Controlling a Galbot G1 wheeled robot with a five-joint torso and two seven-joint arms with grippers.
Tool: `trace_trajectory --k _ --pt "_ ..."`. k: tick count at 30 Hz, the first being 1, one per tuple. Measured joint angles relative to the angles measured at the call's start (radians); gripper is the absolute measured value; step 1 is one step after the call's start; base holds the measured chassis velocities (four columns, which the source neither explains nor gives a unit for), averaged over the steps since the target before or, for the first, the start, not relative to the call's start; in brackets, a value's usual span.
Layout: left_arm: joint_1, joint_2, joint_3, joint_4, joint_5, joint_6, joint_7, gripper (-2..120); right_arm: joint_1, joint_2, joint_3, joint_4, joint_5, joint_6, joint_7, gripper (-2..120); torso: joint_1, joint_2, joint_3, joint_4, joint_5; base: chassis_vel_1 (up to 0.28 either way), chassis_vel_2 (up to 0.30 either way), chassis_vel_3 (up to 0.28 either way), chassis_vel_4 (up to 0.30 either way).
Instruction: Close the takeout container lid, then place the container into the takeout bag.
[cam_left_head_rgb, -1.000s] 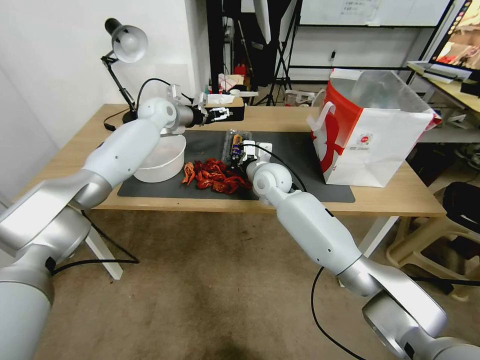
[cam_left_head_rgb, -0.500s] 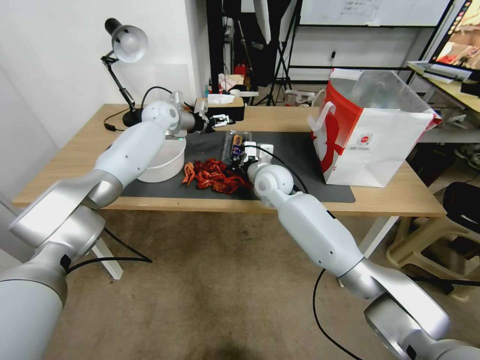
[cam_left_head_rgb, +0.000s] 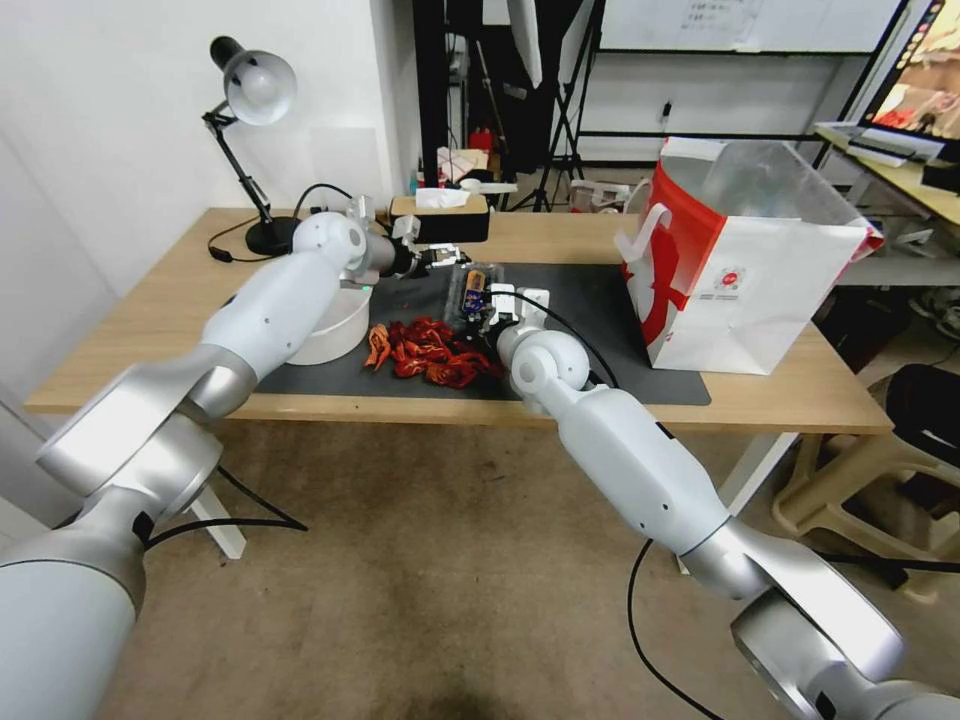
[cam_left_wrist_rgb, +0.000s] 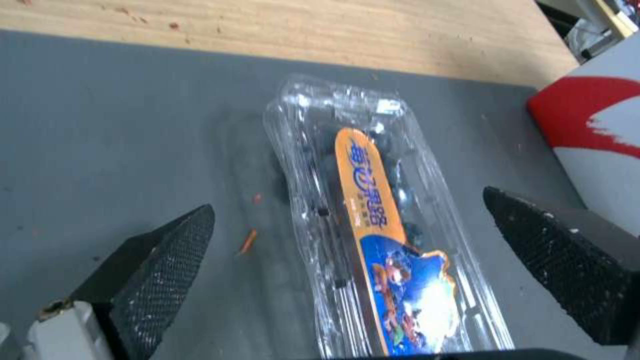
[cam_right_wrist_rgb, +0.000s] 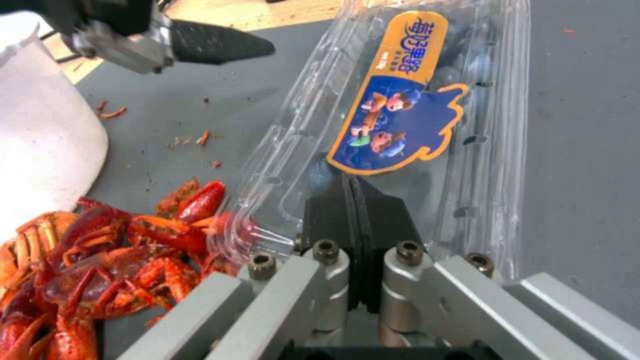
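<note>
Nearing takeout container (cam_left_wrist_rgb: 360, 225): left pincer (cam_left_wrist_rgb: 373, 260).

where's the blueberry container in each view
Head view: the container lies mid-table on the dark mat, between both grippers.
Left wrist view: the container sits centred between the open fingers.
Right wrist view: the container lies just past the closed fingers.
Shared landmark: its orange and blue label.

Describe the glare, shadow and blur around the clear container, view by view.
Head view: straight lines bow near the edges; the takeout container is small between the two arms. Left wrist view: white glints sparkle on the crinkled plastic, a soft shadow falls on the mat beside it, and the near jaws look soft-edged. Right wrist view: streaky reflections cross the lid; the crayfish blur slightly.
</note>
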Motion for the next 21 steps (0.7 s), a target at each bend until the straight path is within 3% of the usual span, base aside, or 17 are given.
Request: trace_trajectory --k 8,21 --pt "-0.003 -0.023 -0.009 0.051 0.046 -0.001 -0.003 100 -0.006 0.001 0.003 0.004 0.001 -0.001 0.000 0 0.000 0.000 0.000 0.0001 0.0000 0.000 0.000 0.000 0.000" --pt "0.017 -0.026 -0.016 0.059 0.057 -0.003 0.004 100 -0.009 0.006 0.005 0.003 0.000 -0.001 -0.003 0 0.000 0.000 0.000 0.0001 0.0000 0.000 0.000 0.000 0.000"
